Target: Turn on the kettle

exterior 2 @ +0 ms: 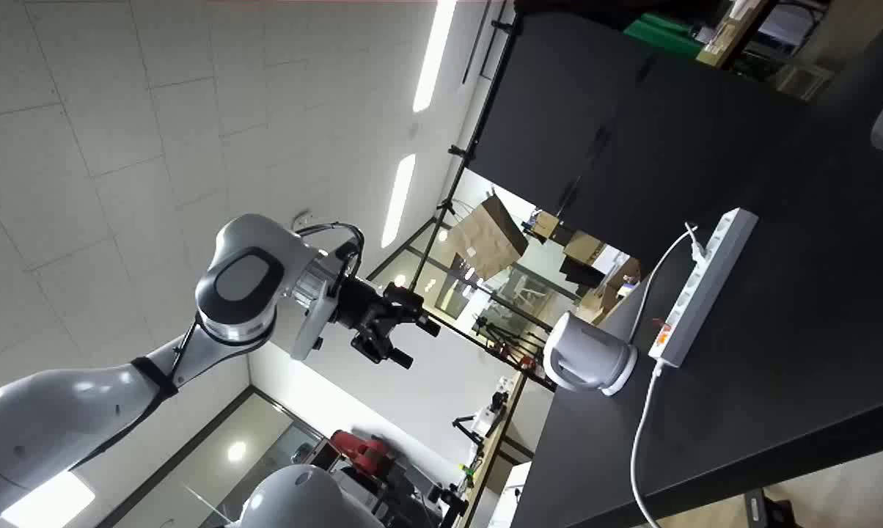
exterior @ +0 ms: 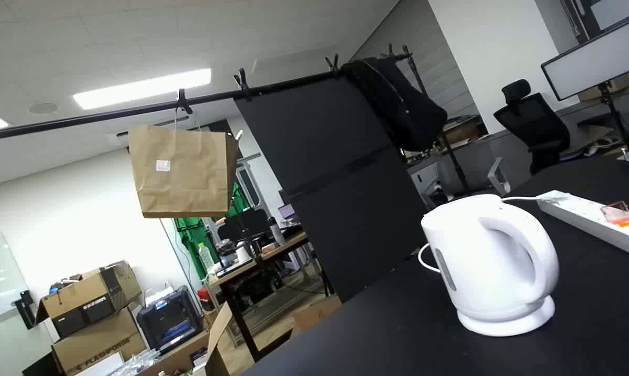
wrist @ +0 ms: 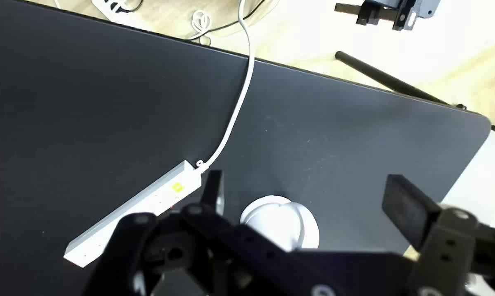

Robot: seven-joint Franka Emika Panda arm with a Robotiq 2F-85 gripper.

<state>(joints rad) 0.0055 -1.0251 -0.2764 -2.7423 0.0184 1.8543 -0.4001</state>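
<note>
The white kettle (exterior: pixel 481 261) stands upright on its round base on the black table. Its loop handle and a grey side window show in an exterior view. It also shows, tilted with the camera, in an exterior view (exterior 2: pixel 584 352). In the wrist view the kettle (wrist: pixel 274 224) is seen from above, its lower part hidden behind the gripper's body. My black gripper (exterior 2: pixel 414 342) is open and empty, held in the air well above the kettle and apart from it. Its fingertips (wrist: pixel 307 195) are spread wide in the wrist view. A switch on the kettle cannot be made out.
A white power strip (exterior: pixel 589 222) lies on the table (wrist: pixel 334 135) beside the kettle; it also shows in the wrist view (wrist: pixel 132 218). Its white cable (wrist: pixel 239 98) runs over the table edge. A thin cord (exterior 2: pixel 658 275) runs between kettle and strip.
</note>
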